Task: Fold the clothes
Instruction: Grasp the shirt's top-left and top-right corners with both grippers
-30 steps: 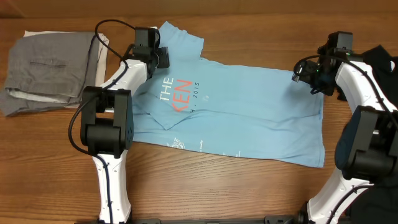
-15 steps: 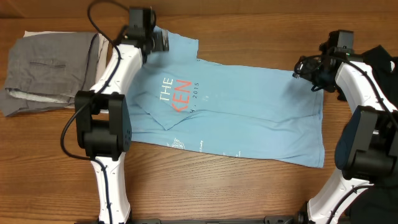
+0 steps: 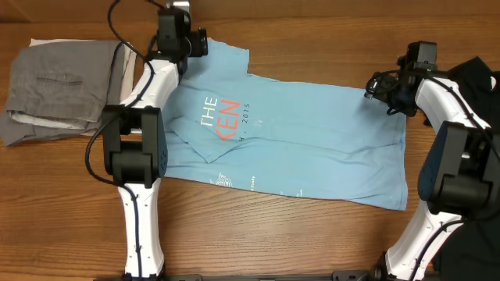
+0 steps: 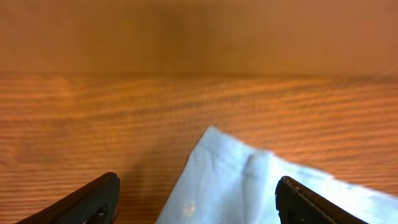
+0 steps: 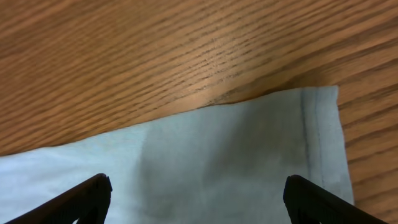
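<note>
Left wrist view: the left gripper (image 4: 196, 180) has its jaws spread wide and empty above a corner of the light blue T-shirt (image 4: 249, 193), and table (image 4: 186, 106) wood runs on beyond that edge. The right gripper (image 5: 198, 179), equally spread and holding nothing, hangs over the T-shirt's hem corner. Overhead, the T-shirt lies flat with its lettering partly hidden. Grey trousers (image 3: 62, 86) lie well apart from it.

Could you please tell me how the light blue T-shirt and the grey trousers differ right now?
The T-shirt is light blue with printed lettering; the grey trousers show no print. The T-shirt lies mostly spread out at the centre; the grey trousers sit folded in a compact pile at the left. Both rest on the wooden table.
</note>
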Tool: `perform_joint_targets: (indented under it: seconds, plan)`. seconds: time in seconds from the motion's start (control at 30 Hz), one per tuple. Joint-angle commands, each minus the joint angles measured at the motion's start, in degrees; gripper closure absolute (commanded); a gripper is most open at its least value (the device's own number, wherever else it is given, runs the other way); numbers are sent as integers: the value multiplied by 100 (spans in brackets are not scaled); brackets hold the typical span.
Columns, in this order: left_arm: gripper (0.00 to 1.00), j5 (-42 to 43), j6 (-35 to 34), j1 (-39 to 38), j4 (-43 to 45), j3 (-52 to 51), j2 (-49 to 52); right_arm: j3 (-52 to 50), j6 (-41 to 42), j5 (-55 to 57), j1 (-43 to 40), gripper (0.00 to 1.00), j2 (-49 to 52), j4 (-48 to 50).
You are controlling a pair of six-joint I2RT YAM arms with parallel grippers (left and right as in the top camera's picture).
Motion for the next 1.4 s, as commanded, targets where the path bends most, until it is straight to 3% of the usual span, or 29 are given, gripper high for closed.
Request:
perform_joint_targets:
  seconds: [0.0,0.33,0.43,0.6,0.83,0.97,1.1,1.23,1.37]
  plan:
    - [17,44,365,33,55,39,245,13,-9,140,-9,7,11,81]
    - [14,7,428,173,-17,39,669,13,-26,378,-9,7,13,90]
    - [18,4,428,184,-44,39,702,13,-24,378,-9,7,13,107]
    - [30,184,426,181,-46,39,704,13,-28,380,-11,6,13,179]
    - [69,363,424,188,-116,39,704,13,-179,732,-11,4,13,249]
    - [73,339,428,203,-146,39,704,13,-181,1005,-11,2,13,356]
    - [91,339,426,210,-155,39,704,13,-181,1158,-17,2,13,382]
    - [93,334,426,210,-146,39,704,-11,-179,1235,-103,4,22,385]
    - [86,304,424,210,-105,39,704,-98,-181,1235,-129,7,90,505]
